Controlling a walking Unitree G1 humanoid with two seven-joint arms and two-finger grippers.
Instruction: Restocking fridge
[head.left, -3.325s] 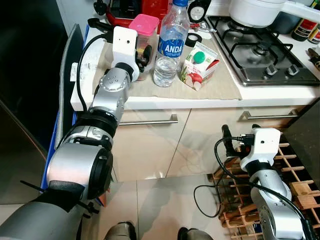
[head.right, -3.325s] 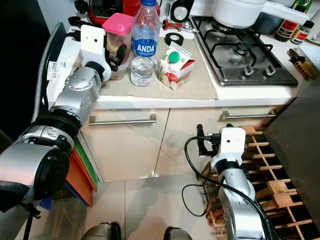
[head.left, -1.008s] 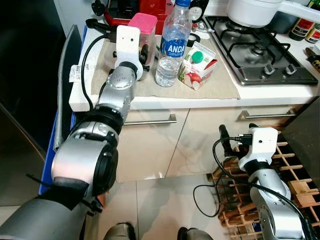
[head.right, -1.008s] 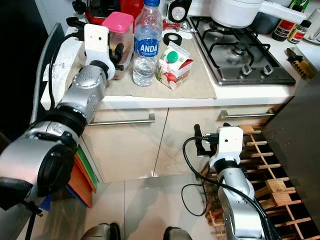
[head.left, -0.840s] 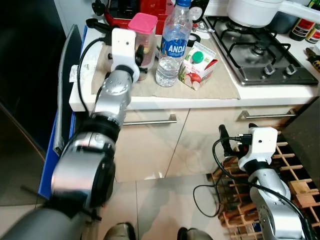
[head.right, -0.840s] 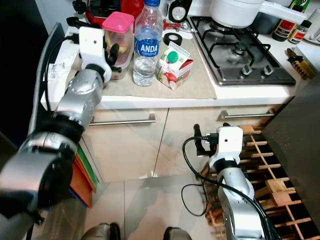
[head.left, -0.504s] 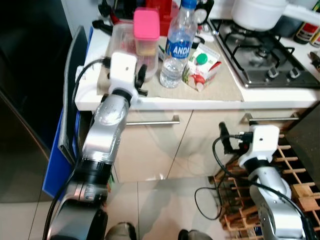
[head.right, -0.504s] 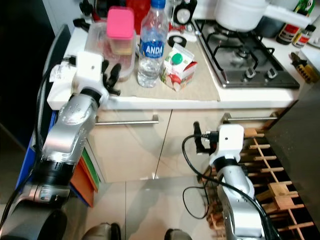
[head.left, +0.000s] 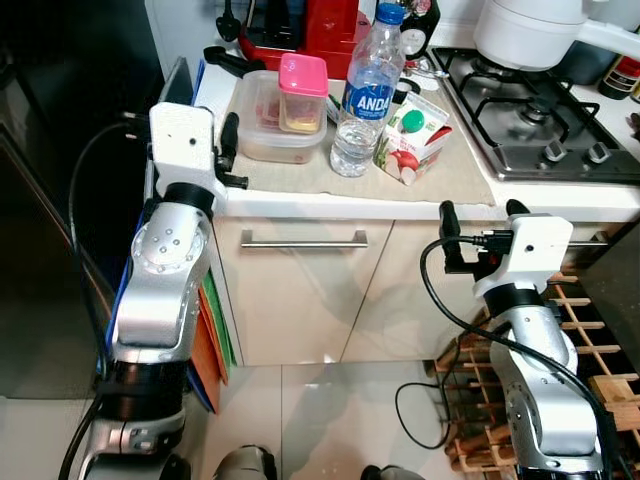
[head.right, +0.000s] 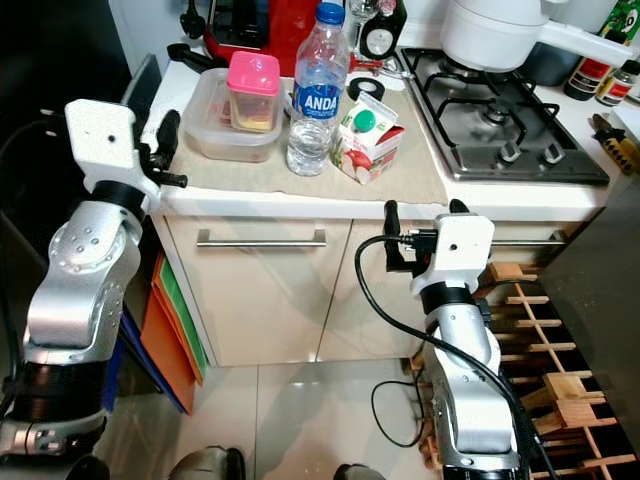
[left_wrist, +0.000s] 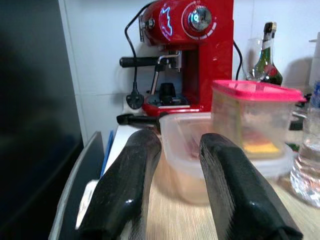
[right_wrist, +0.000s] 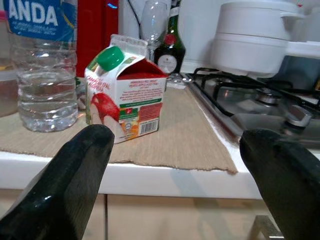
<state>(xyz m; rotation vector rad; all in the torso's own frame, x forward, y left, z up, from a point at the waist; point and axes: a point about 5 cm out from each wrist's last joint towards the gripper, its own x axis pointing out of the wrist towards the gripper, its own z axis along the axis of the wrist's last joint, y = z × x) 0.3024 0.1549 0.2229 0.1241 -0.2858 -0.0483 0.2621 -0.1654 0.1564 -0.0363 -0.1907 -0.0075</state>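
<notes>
Left hand sits at the bench's front left corner, fingers a narrow gap apart, gripping nothing, aimed at the clear tub. Right hand hovers just above the bench edge, jaws spread wide and empty, facing the juice carton. Biggest first: white pot on the hob, red coffee machine, then water bottle between the pink-lidded container and carton, all on the beige mat.
</notes>
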